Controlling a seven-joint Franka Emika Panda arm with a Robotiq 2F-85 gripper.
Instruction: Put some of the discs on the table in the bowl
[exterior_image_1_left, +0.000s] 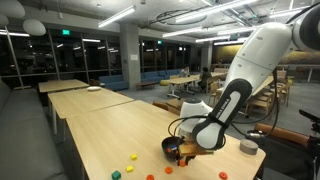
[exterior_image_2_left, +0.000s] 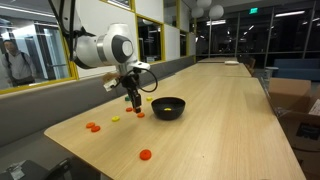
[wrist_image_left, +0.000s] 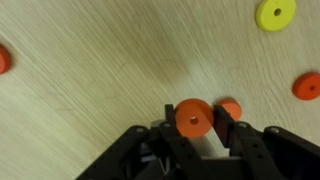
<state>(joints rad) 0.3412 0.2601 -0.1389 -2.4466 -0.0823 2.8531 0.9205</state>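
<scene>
My gripper (wrist_image_left: 194, 124) is shut on an orange disc (wrist_image_left: 193, 113) with a centre hole and holds it just above the pale wooden table (wrist_image_left: 100, 60). In both exterior views the gripper (exterior_image_2_left: 135, 104) (exterior_image_1_left: 184, 152) hangs beside the black bowl (exterior_image_2_left: 168, 107) (exterior_image_1_left: 171, 146), not over it. Loose discs lie on the table: an orange one (wrist_image_left: 230, 107) by my right finger, a yellow one (wrist_image_left: 275, 13), and other orange ones (wrist_image_left: 307, 86) (exterior_image_2_left: 146, 154) (exterior_image_2_left: 93, 127). More orange (exterior_image_1_left: 133, 157), green (exterior_image_1_left: 116, 174) and yellow (exterior_image_1_left: 128, 170) discs show in an exterior view.
A grey round puck (exterior_image_1_left: 248, 147) sits near the table's edge beyond the arm. The table (exterior_image_2_left: 235, 120) runs long, with glass walls along one side. Similar wooden tables (exterior_image_1_left: 75, 88) stand further back.
</scene>
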